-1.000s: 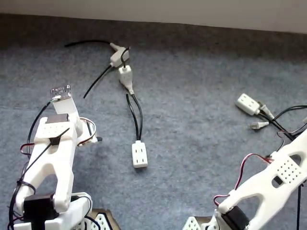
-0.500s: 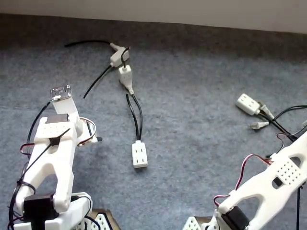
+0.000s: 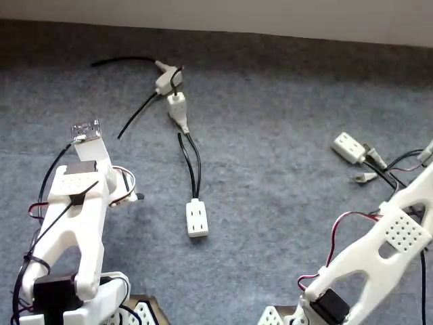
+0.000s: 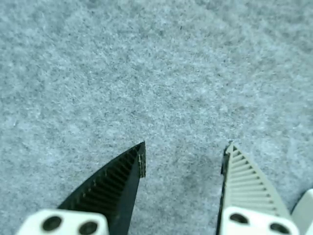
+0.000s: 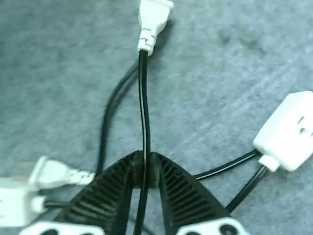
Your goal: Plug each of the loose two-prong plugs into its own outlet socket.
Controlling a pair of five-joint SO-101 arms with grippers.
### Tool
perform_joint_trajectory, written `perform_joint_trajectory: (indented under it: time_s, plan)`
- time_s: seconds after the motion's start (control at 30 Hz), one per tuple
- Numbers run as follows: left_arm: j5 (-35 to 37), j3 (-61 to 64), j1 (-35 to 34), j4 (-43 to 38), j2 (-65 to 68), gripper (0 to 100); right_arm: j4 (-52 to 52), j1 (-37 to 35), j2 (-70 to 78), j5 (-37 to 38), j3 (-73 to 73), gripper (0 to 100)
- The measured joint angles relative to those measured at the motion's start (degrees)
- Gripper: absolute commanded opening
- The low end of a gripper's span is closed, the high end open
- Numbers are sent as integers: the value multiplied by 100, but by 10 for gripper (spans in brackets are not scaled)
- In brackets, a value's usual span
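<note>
A black cord (image 5: 143, 98) runs from a white two-prong plug (image 5: 155, 19) straight back into the right end effector (image 5: 145, 157). The end effector is clenched on the cord well behind the plug. The plug itself is held up off the grey bench (image 5: 58, 58) by its cord, ahead of the fingertips. A white socket block (image 5: 288, 129) lies near one side of the end effector without touching it, its own black lead trailing from one end. A second plug (image 5: 51, 171) lies close by the other side.

From above, the right arm (image 3: 379, 250) stretches to the bench's right edge, where the socket block (image 3: 350, 147) and a plug (image 3: 365, 177) lie just beside each other among black cords. The high view also takes in the middle of the bench: a middle socket block (image 3: 197, 218) between the two arms, and paired cords (image 3: 193, 166) leading away from it to a far plug (image 3: 177, 108) near the back edge.

The left arm (image 3: 74, 217) stands well apart from all of these. The left end effector (image 4: 183, 156) is released, its black finger (image 4: 117, 191) and pale finger (image 4: 247, 186) spread wide above the grey surface, holding nothing.
</note>
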Motion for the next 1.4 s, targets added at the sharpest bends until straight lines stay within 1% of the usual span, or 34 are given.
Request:
perform_joint_trajectory:
  time_s: [0.07,0.17,0.27,0.37,0.63,0.9,1.1,1.27,1.4]
  plan:
    - [0,0,0,0,0,259,211,-404,-334,-158,0,7]
    - [0,0,0,0,0,259,229,-914,-818,-756,0,7]
    - [0,0,0,0,0,259,246,-1196,-1301,-1407,0,7]
    - [0,0,0,0,0,259,246,-1477,-1679,-1741,0,7]
    - [0,0,0,0,0,259,246,-2637,-2242,-1864,0,6]
    - [0,0,0,0,0,259,246,-4018,-2681,-1864,0,6]
    - [0,0,0,0,0,259,246,-4897,-3086,-1864,0,6]
    - [0,0,0,0,0,259,246,-5785,-3508,-1864,0,6]
    - [0,0,0,0,0,259,246,-6637,-3780,-1864,0,6]
